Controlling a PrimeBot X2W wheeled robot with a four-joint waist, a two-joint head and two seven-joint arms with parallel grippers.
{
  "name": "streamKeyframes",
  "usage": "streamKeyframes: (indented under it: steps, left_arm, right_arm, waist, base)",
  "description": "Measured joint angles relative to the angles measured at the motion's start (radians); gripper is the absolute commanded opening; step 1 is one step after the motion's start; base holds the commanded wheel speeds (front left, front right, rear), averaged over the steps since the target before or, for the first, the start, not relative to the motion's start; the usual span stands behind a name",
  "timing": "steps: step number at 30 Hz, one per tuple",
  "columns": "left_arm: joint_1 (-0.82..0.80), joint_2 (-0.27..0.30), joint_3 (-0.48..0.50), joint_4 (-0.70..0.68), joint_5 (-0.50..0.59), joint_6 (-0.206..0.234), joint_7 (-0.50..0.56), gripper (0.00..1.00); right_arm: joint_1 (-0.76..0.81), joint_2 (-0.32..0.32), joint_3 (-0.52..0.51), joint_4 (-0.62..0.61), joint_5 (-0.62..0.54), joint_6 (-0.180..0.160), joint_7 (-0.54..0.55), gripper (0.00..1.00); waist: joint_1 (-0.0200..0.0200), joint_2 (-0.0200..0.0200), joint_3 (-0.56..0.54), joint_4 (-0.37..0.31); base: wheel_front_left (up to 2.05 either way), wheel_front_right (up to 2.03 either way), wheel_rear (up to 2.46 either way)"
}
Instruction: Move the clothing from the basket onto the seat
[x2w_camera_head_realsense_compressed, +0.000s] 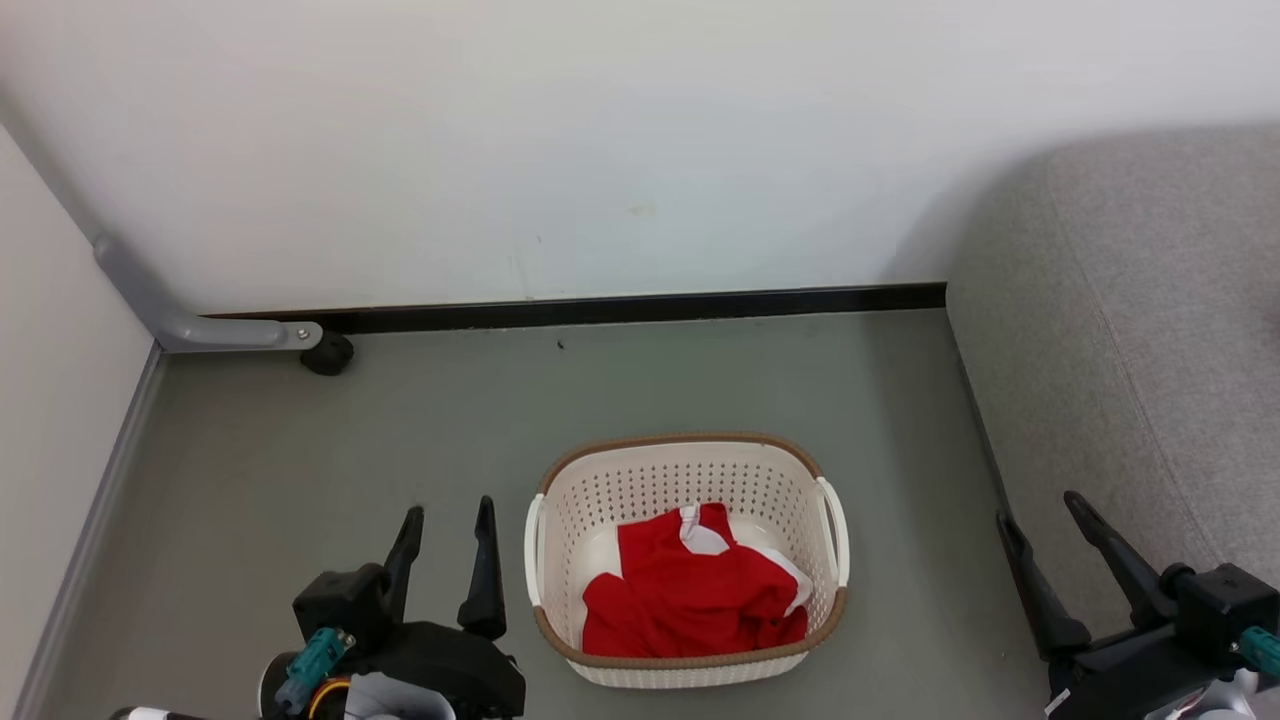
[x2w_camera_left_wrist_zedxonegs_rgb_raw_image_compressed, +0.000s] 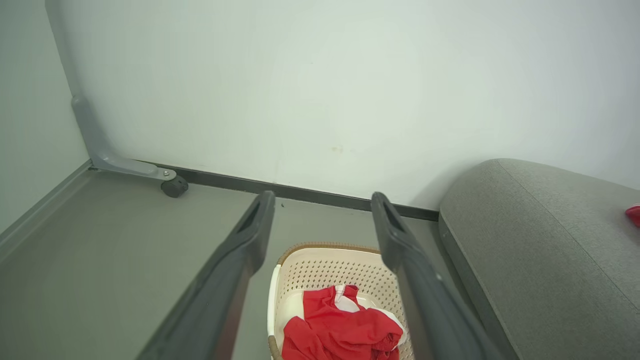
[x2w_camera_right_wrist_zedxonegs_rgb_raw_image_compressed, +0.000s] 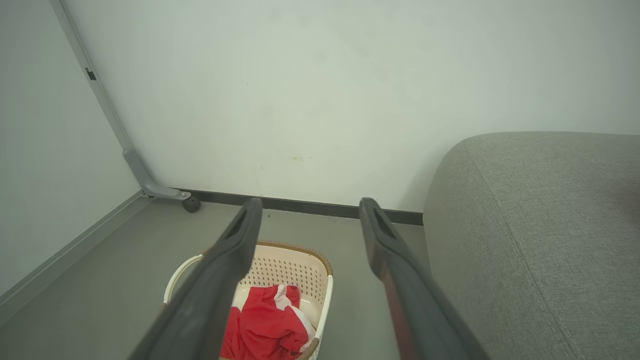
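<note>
Clothing (x2w_camera_head_realsense_compressed: 690, 595) heaped in basket (x2w_camera_head_realsense_compressed: 690, 447) on floor (x2w_camera_head_realsense_compressed: 300, 470); seat (x2w_camera_head_realsense_compressed: 1130, 380) along floor's right edge. Both jaws wide open, empty. Best: pinch thick central fold, clear of basket.

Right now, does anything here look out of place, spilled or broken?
Nothing looks spilled or broken. The clothing lies crumpled in the basket, which stands upright on the floor beside the seat. One oddity: a small red thing on the seat, cut off at the left wrist view's edge, too little to identify.
</note>
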Motion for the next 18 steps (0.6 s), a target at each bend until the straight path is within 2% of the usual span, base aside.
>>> streamKeyframes:
  steps: [8,18]
  left_arm:
    - [-0.012,-0.034,0.004,-0.042,0.069,0.000,0.000,1.00]
    - [-0.112,-0.055,-0.061,-0.031,0.142,0.000,0.000,1.00]
  right_arm:
    - [-0.013,-0.019,-0.015,-0.045,-0.008,0.008,0.000,1.00]
    - [-0.066,-0.052,-0.036,-0.104,-0.008,0.013,0.000,1.00]
  waist:
    - [0.0001,0.0000,0.072,-0.018]
    - [0.0001,0.0000,0.177,-0.043]
  base:
    - [0.00,0.00,0.00]
    - [0.00,0.00,0.00]
